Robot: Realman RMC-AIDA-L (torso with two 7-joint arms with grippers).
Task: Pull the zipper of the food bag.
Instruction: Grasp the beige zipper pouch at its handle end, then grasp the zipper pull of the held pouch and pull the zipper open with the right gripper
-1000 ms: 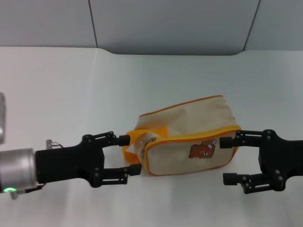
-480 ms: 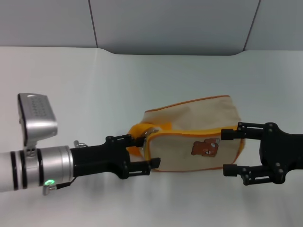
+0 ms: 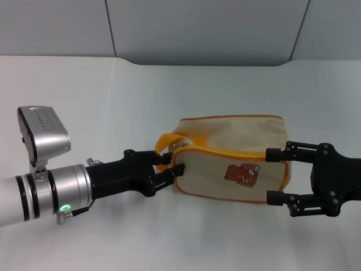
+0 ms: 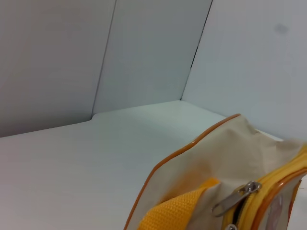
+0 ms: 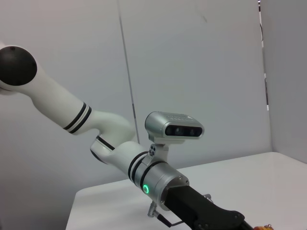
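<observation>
1. Head view: the food bag is seen near the middle on the table.
2. The left gripper is closing at the zipper end; the zipper looks unpulled.
3. The right gripper is spread around the bag's other end.

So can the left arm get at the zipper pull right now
Probably yes. The left gripper sits at the food bag's handle end, fingers partly closed by the silver zipper pull, nothing between. The right gripper brackets the far end, open.

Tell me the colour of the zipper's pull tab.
Silver metal pull tab, against the yellow-orange zipper tape; left wrist view shows it best.
</observation>
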